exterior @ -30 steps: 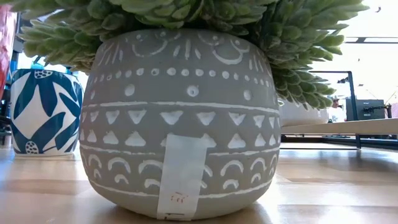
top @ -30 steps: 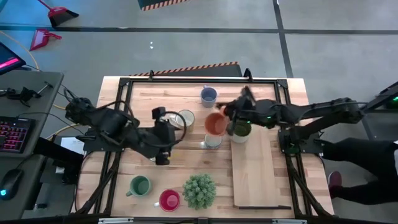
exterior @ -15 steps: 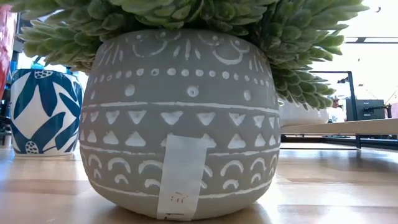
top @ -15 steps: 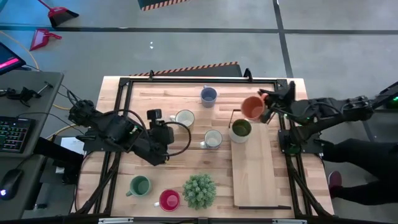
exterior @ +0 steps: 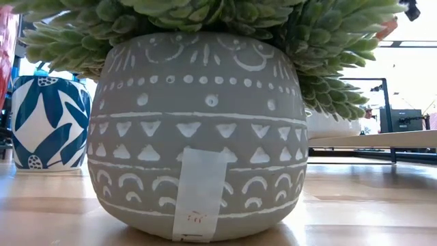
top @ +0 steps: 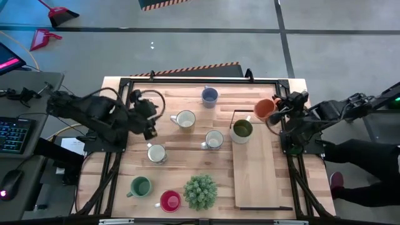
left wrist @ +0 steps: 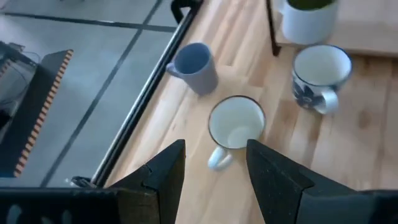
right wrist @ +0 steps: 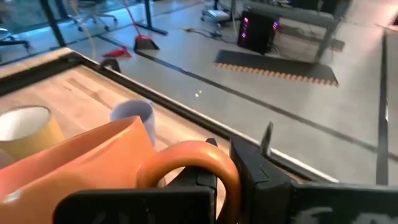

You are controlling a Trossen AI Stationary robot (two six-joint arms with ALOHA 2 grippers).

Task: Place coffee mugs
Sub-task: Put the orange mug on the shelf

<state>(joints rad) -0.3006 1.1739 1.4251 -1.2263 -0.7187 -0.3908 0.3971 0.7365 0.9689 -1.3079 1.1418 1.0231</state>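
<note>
Gripping the orange mug (top: 265, 108) by its handle, the right gripper (top: 279, 110) holds it tipped above the table's far right edge, beside the wooden board (top: 257, 170). The left gripper (top: 150, 124) hovers empty with fingers apart at the far left, near a white mug (top: 185, 119). The olive green mug (top: 241, 130) stands on the board's far end.

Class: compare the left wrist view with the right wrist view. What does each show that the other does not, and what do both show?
Left wrist only: the open left gripper, a flower-patterned white mug.
Right wrist only: the right gripper shut on the orange mug; a dustpan on the floor.
Both: the blue-grey mug, the table.
</note>
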